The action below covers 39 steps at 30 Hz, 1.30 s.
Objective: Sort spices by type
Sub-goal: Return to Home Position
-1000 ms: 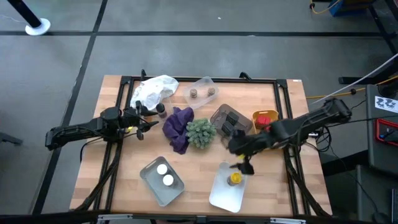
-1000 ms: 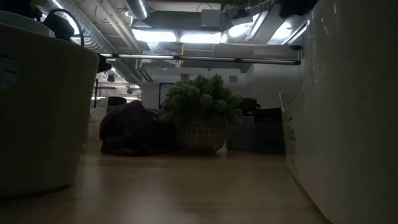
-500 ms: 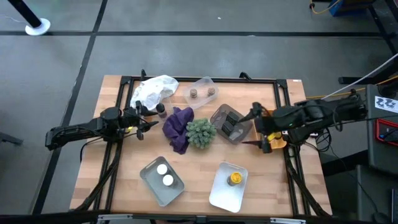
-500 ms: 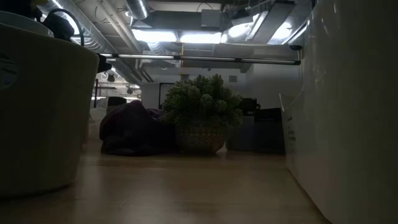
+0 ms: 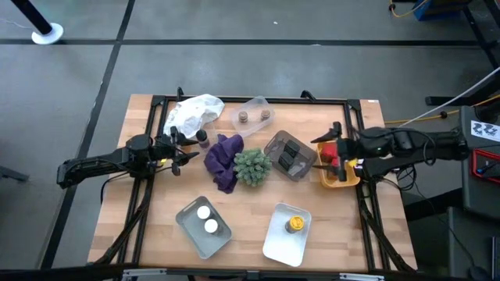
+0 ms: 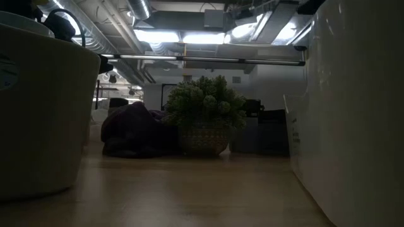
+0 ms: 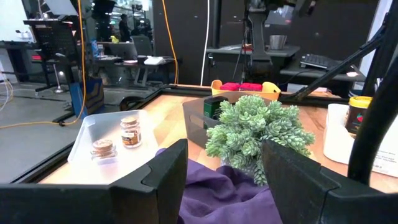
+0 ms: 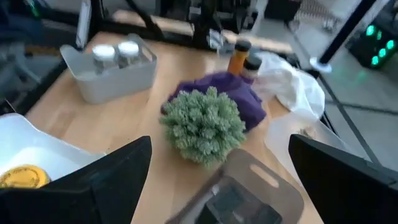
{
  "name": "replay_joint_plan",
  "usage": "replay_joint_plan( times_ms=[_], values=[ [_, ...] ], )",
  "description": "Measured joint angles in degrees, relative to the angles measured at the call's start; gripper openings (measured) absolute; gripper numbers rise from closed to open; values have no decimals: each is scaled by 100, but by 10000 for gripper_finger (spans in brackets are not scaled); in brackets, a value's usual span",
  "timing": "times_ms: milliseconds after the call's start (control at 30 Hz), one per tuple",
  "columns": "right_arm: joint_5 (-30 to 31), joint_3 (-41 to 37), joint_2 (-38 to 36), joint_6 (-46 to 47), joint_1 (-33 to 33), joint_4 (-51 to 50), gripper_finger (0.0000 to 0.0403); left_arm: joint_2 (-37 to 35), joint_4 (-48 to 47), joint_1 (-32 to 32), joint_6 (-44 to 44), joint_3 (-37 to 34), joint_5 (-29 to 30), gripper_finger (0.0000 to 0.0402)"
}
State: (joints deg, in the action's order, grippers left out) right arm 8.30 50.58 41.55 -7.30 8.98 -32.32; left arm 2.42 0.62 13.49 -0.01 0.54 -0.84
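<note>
we see both pincers with fingers spread apart, holding nothing. the left pincer (image 5: 184, 152) sits at mid left of the high view, beside the purple cloth (image 5: 224, 160). the right pincer (image 5: 336, 148) is at mid right, overlapping the yellow bin (image 5: 344, 179) that holds red tins (image 7: 242, 86). at lower centre of the bench (image 5: 156, 218), two white-capped bottles (image 5: 203, 212) stand in the gray bin (image 5: 199, 240) and a yellow can (image 5: 294, 224) in the white bin (image 5: 281, 246). at upper centre, two brown-capped jars (image 5: 243, 118) rest in a clear tray (image 5: 256, 103).
</note>
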Motion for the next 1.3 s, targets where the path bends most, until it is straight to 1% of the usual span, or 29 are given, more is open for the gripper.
replay_joint_plan(
  times_ms=[133, 300, 467, 700, 800, 867, 967, 1133, 1300],
  values=[
    [-184, -765, -815, 0, -213, 576, 376, 0, 0, -1, 0, 1, -1, 193],
    [21, -1490, -1803, 295, -444, 591, 376, -2, 0, -1, 0, 0, 0, 193],
    [-31, -2025, -2640, 462, -617, 589, 376, 0, -2, -2, 0, 2, -2, 193],
    [-66, -2713, -3479, 721, -604, 590, 376, 0, 0, -1, 0, 1, -2, 193],
    [-36, -2919, -3696, 812, -604, 752, 366, 0, 0, 0, 0, 0, 0, 193],
    [-24, -3000, -3786, 812, -604, 870, 349, 0, 0, -2, 0, 1, 0, 193],
    [85, -3111, -3841, 810, -602, 868, 314, 0, 0, -1, 0, 0, 0, 193],
    [178, -3279, -3843, 809, -602, 890, 238, -2, 0, -2, 0, 0, 0, 193],
    [400, -3357, -3843, 793, -602, 900, 160, -1, -1, -2, 0, 0, -1, 193]
  ],
)
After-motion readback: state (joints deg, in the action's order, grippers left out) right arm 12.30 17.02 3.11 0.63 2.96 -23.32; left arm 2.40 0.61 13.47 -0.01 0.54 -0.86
